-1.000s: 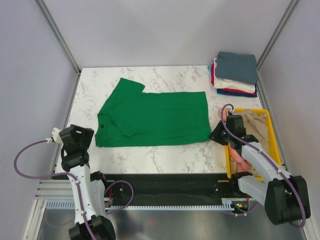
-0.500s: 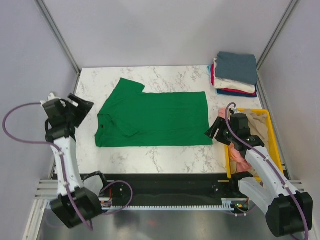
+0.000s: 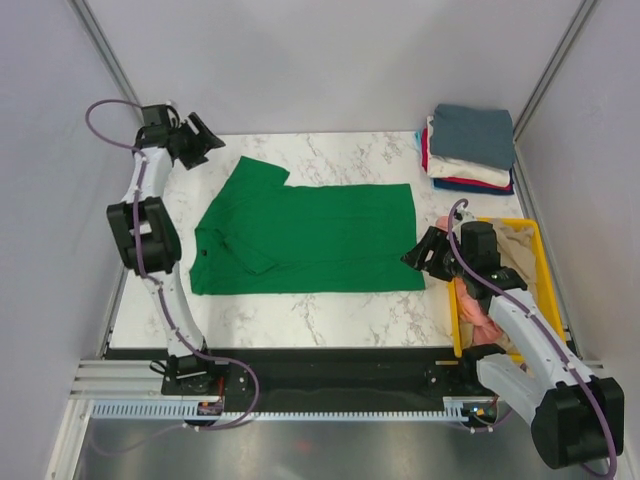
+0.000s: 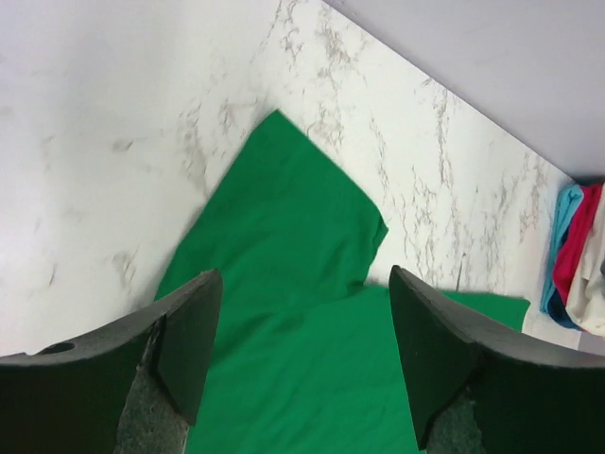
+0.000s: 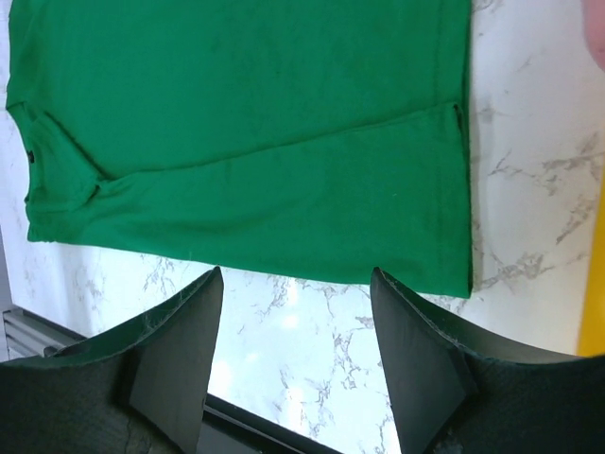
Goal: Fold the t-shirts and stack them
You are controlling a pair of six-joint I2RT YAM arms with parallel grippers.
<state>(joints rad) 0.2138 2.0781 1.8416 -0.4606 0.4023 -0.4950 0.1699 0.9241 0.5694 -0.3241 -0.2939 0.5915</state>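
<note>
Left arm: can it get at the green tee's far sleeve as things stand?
Probably yes. The left end effector hangs open close to the far sleeve of the green t-shirt. Only bare marble table shows between them, and the sleeve lies flat and uncovered.

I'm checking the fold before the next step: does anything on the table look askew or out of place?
The green t-shirt lies lopsided: its near sleeve is folded onto the body, while the far sleeve sticks out flat on the table. The folded stack at the far right is slightly uneven.
</note>
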